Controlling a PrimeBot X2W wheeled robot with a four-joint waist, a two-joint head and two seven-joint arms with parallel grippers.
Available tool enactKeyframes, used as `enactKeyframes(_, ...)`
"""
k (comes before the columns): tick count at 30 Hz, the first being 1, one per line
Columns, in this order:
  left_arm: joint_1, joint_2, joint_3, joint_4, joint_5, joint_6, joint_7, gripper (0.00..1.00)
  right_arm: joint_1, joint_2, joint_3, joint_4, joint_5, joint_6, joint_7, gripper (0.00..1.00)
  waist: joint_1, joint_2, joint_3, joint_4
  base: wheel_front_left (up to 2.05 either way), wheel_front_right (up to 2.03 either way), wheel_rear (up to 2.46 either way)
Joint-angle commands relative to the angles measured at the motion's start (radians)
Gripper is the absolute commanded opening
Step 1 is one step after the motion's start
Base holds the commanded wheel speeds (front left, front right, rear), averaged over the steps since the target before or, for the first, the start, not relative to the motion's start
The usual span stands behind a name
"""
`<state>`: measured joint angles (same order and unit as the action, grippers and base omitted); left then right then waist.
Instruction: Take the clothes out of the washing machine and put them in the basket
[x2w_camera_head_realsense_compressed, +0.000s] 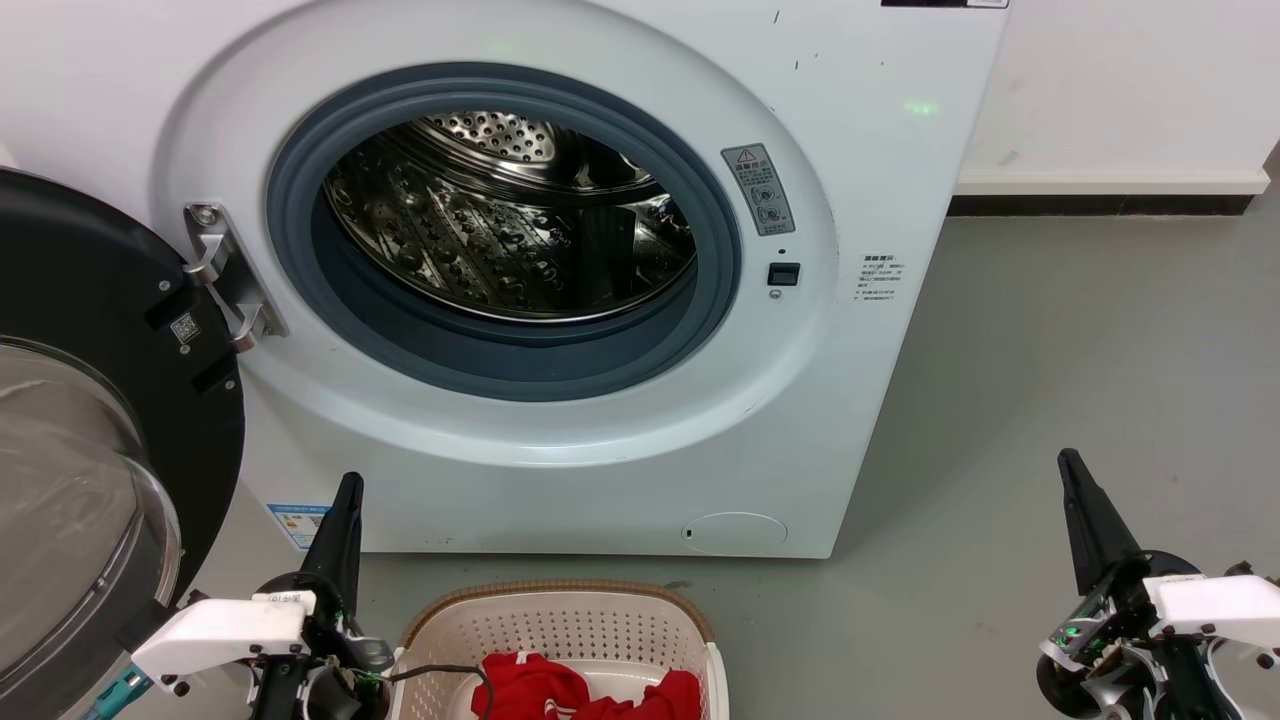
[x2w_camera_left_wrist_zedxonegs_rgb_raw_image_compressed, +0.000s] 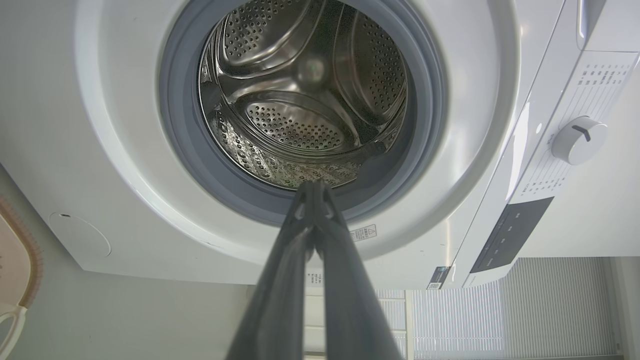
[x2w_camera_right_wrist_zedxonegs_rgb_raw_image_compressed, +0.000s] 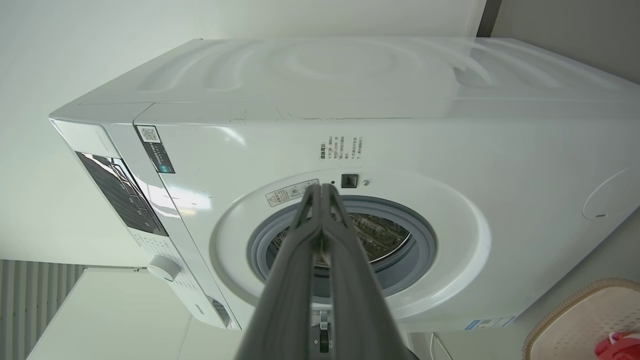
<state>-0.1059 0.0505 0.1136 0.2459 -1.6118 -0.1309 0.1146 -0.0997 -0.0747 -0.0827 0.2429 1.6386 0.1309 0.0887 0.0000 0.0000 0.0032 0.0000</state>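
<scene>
One washing machine (x2w_camera_head_realsense_compressed: 880, 150) is standing across the upper frame. One basket (x2w_camera_head_realsense_compressed: 560, 625) is sitting at bottom centre, holding two red bunches of clothes (x2w_camera_head_realsense_compressed: 530, 685). Two claws are showing: left claw (x2w_camera_head_realsense_compressed: 348, 488) lower left, right claw (x2w_camera_head_realsense_compressed: 1068, 462) lower right.

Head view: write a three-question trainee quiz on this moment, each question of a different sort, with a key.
1. True or false: the door of the washing machine is shut.
2. Where do the red clothes lie? A in the drum; B in the basket; C on the floor.
3. Fill in: the left gripper and the right gripper each hold nothing, fingers pressed ____.
Key: 1 false, it stands open; 2 B; 3 together.
</scene>
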Motion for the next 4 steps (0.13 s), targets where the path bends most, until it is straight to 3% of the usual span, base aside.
enactKeyframes(1, -0.007, -0.001, 0.004, 0.001, -0.002, -0.001, 0.003, 0.0, -0.012, 0.003, -0.001, 0.002, 0.0, 0.0, 0.003, 0.0, 0.0, 0.0, 0.0, 0.0, 0.0, 0.0, 0.0)
enactKeyframes(4, -0.007, -0.001, 0.004, 0.001, -0.002, -0.001, 0.003, 0.0, -0.012, 0.004, -0.003, 0.002, -0.002, 0.0, 0.004, 0.0, 0.0, 0.0, 0.0, 0.0, 0.0, 0.0, 0.0)
